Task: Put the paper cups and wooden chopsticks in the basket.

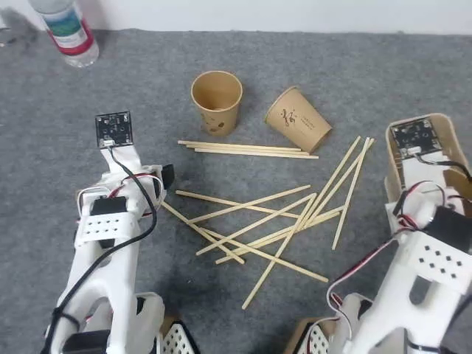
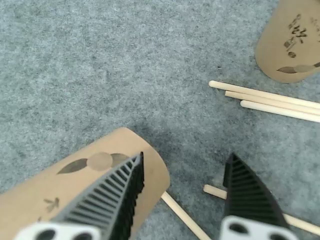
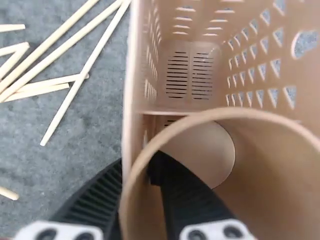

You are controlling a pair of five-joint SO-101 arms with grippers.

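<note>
The right claw point(image 3: 139, 162) is clamped on the wall of the held cup point(image 3: 260, 165), with one finger inside the mouth and the other outside against the rim. This paper cup hangs base-first over the near end of the basket point(image 3: 190, 75), which sits at the 3 o'clock edge of the surface point(image 1: 369, 66) in the high view. The step in hand looks like the drop. To do it well, the arm should carry the held cup a little further toward the basket's middle so its base clears the near wall. It should then lower the cup, and only after that part the fingers. The inner finger ought to lift straight out of the mouth, or it may drag the light cup back over the rim.

The left claw point(image 2: 186, 157) stands partly open, low over the surface at about 8 o'clock of the wooden chopsticks point(image 1: 280, 221). One finger lies over the lying cup point(image 2: 50, 197), which seems to be beside that finger and not in the gap. The claw would need to shift sideways to take the cup's wall without pinching the stick just beside its base.

Further out, the upright cup point(image 1: 216, 99) and the tipped cup point(image 1: 297, 118) sit at 12 o'clock of the scattered sticks, and all of these are outside the basket. A bottle point(image 1: 66, 26) stands at the 11 o'clock corner
</note>
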